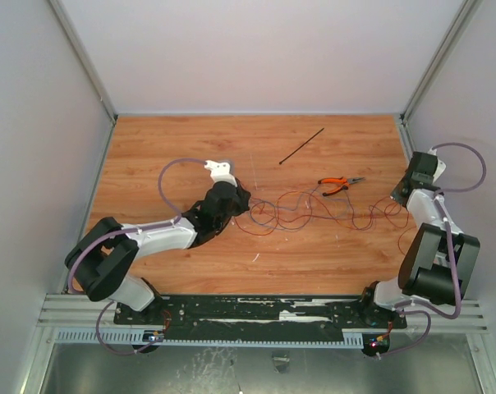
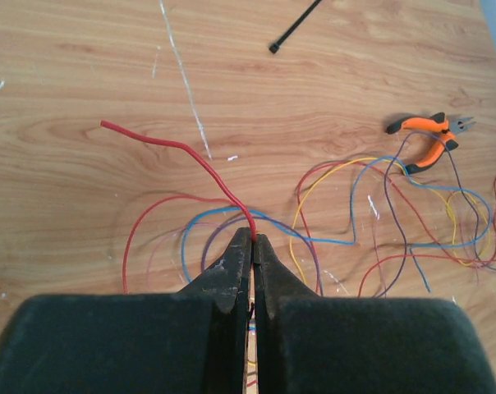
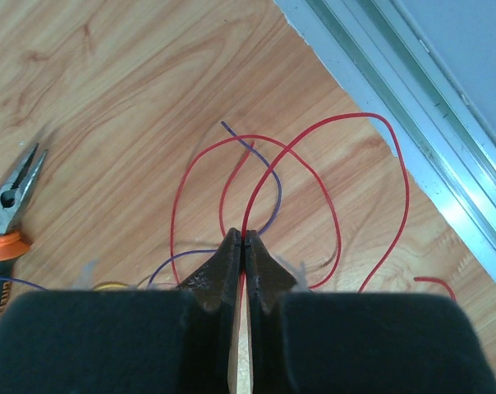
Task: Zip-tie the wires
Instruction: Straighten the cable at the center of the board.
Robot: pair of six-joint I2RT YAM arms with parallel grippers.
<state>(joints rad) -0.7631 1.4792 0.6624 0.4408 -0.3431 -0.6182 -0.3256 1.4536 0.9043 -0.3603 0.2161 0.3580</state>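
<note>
The wires (image 1: pixel 314 212) lie as a loose tangle of thin red, blue, yellow and purple strands across the middle of the table. My left gripper (image 2: pixel 254 236) is shut on a red wire (image 2: pixel 182 148) whose free end curls up to the left. At the tangle's left end sits the left gripper (image 1: pixel 241 199). My right gripper (image 3: pixel 243 236) is shut on another red wire (image 3: pixel 330 123) that loops out ahead of it, beside a purple strand (image 3: pixel 268 176). The right gripper (image 1: pixel 398 195) is at the tangle's right end. The zip tie (image 1: pixel 302 146) lies straight on the wood behind the wires, apart from both grippers.
Orange-handled pliers (image 1: pixel 338 185) lie just behind the tangle, right of centre, also visible as pliers (image 2: pixel 429 139) and pliers (image 3: pixel 6 222). The table's metal right edge (image 3: pixel 396 90) runs close to the right gripper. White enclosure walls stand on three sides.
</note>
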